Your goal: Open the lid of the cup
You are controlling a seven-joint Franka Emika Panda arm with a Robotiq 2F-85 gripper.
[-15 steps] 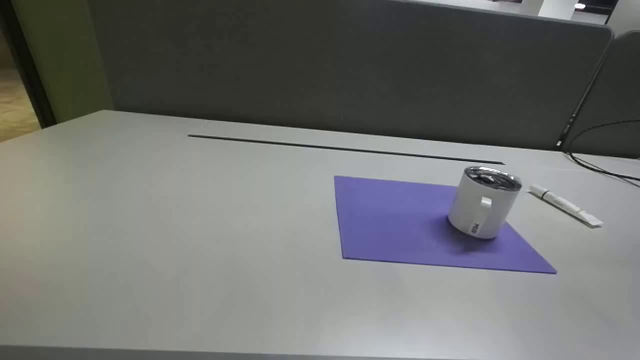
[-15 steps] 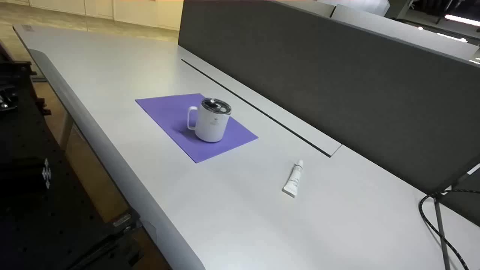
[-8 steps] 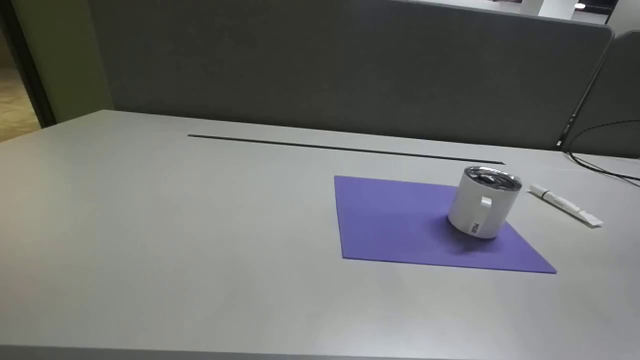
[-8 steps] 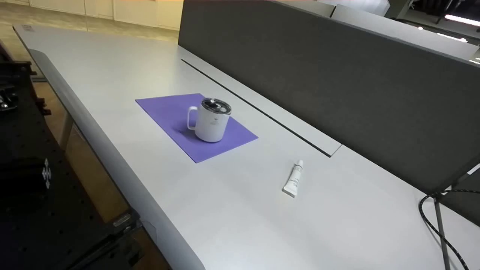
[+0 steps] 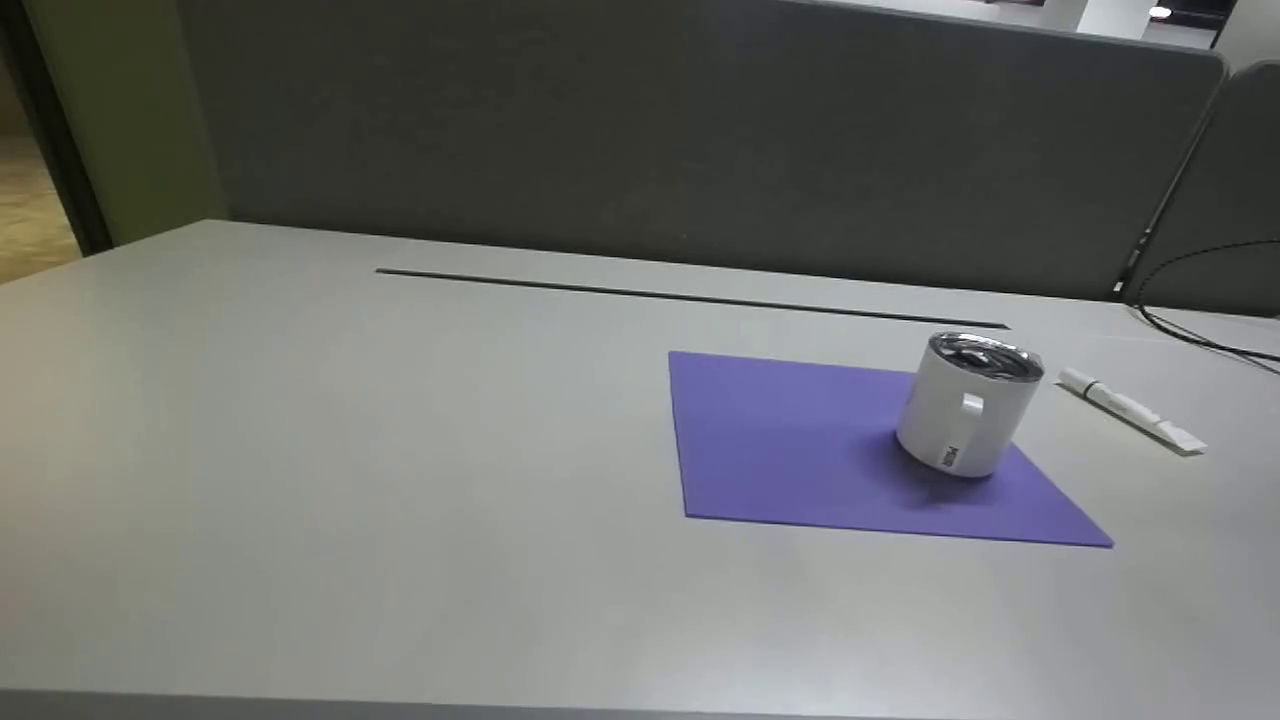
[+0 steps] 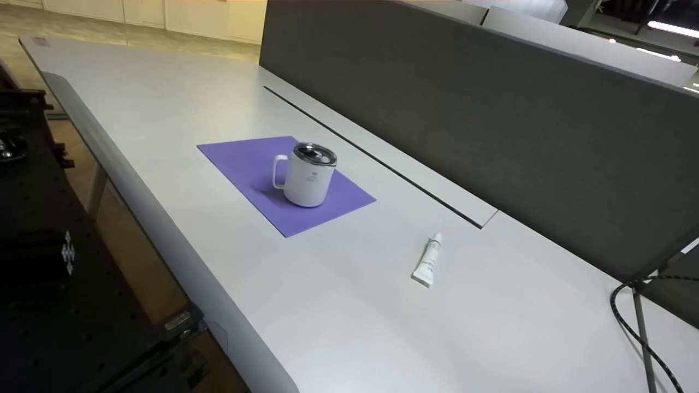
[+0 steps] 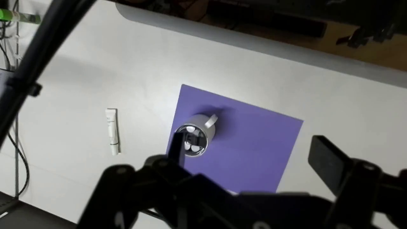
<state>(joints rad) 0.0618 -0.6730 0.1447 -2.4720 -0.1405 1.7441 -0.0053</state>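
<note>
Well, nearest in the wrist view comes the tool (image 7: 249, 152), its two dark fingers parted wide, one of them covering an edge of the lid (image 7: 195, 140) beyond. Farther off, the cup (image 6: 307, 185) stands upright on the purple mat (image 5: 770, 440), close to one edge: short, white, straight-sided, with small dark lettering near its foot in an exterior view. Its white handle (image 6: 275, 172) makes a squared loop. The lid sits in place on top, round, dark and glossy, streaked with bright reflections inside a shiny rim. Apart from the mat, a white tube (image 6: 427, 262) lies on the pale worktop (image 5: 350, 450). At the back rises a dark grey partition (image 5: 600, 140).
</note>
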